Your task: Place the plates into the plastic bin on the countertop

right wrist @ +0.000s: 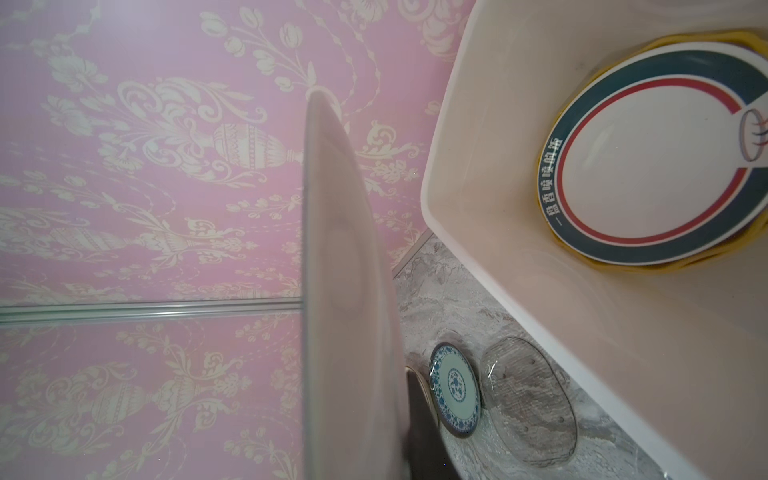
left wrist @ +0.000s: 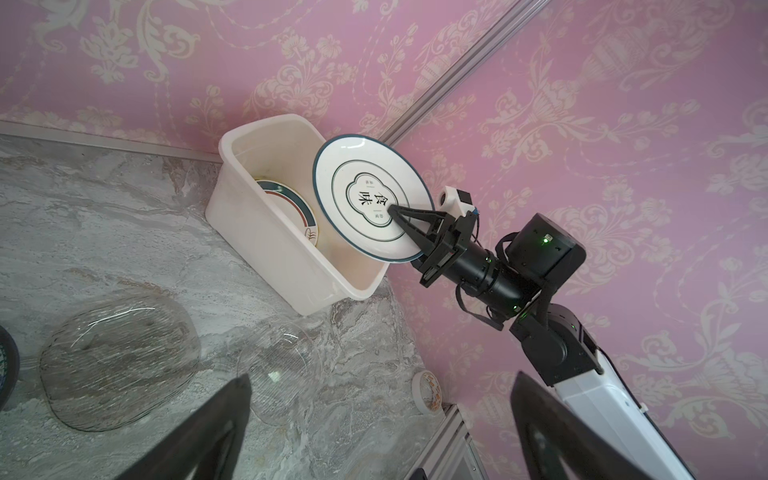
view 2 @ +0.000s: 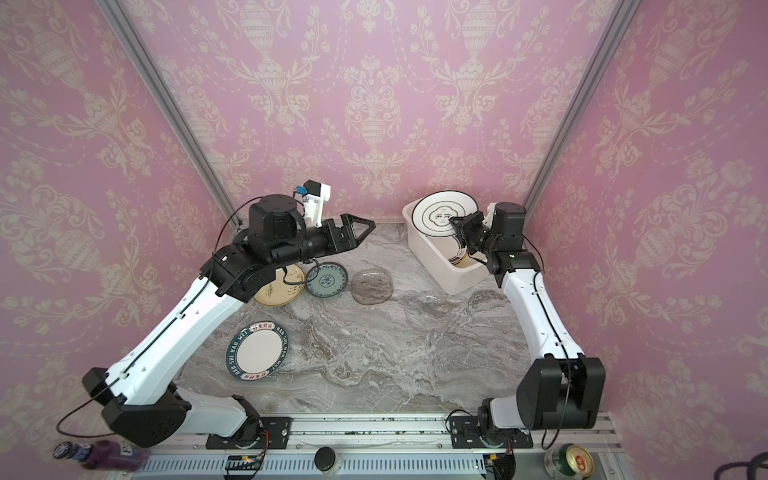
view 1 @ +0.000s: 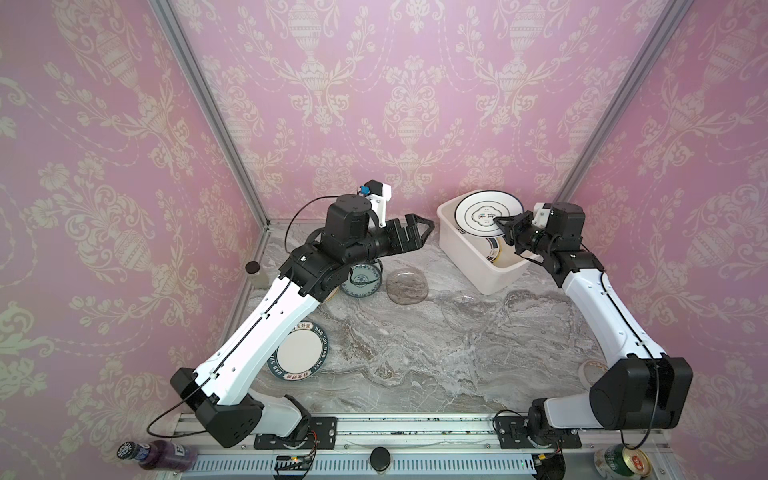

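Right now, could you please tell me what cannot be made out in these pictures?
Right wrist view: the held plate is edge-on and blurred, hiding how the right hand grips it.
In the plastic bin, the dark-banded plate covers the stack beneath; only a yellow edge shows, so the count is unknown.
Both top views: the left arm partly covers the yellow plate.
Top views: the clear glass plate is faint against the countertop.

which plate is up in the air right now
The white plate with a thin dark rim and characters in its middle: the right jaws hold it tilted over the plastic bin. The others rest on the countertop or in the bin.
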Robot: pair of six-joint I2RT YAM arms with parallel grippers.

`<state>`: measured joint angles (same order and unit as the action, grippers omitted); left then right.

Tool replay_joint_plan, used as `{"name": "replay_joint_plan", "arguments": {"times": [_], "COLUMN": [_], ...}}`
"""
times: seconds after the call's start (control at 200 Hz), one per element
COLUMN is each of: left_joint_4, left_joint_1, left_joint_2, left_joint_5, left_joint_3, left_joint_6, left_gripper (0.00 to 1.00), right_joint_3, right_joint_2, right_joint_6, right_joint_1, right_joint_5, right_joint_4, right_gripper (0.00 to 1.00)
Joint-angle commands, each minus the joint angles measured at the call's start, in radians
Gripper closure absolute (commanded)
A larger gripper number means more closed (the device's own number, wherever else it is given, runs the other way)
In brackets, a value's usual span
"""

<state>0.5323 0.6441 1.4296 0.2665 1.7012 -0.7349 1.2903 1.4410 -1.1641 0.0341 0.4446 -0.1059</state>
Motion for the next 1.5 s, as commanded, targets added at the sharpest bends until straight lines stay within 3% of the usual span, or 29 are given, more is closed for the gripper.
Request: {"name": "replay_joint_plan", "arguments": {"times": [0.0,0.39,1.036,1.491], "left_joint_4": [0.051,0.024,0.076,0.125], "left_joint_1": [-0.007,-0.006,-0.008,-0.021], "left_joint_2": [0.02,0.081,0.15,0.177], "left_joint_5": [0.054,0.078,0.088,0.085], "left_joint_3": [0.027,0.025,0.097,0.135], "left_joint_6": [0.043,0.0,-0.003,0.0], "left_gripper": [0.01,0.01,0.01,0.01], "right_joint_3": [0.047,0.108,0.176,0.215], "right_joint_2": [0.037,0.247,0.503,0.595], "right_joint_6": [-0.051,-0.105,-0.115,-0.123], "right_joint_1": [0.008,0.009,-0.022,-0.023], "right_joint_5": [-0.035,-0.179,-0.217,-0.236], "right_joint_4": [0.123,0.173,0.178,0.177], "right_gripper": [1.0,1.0,1.0,1.0]}}
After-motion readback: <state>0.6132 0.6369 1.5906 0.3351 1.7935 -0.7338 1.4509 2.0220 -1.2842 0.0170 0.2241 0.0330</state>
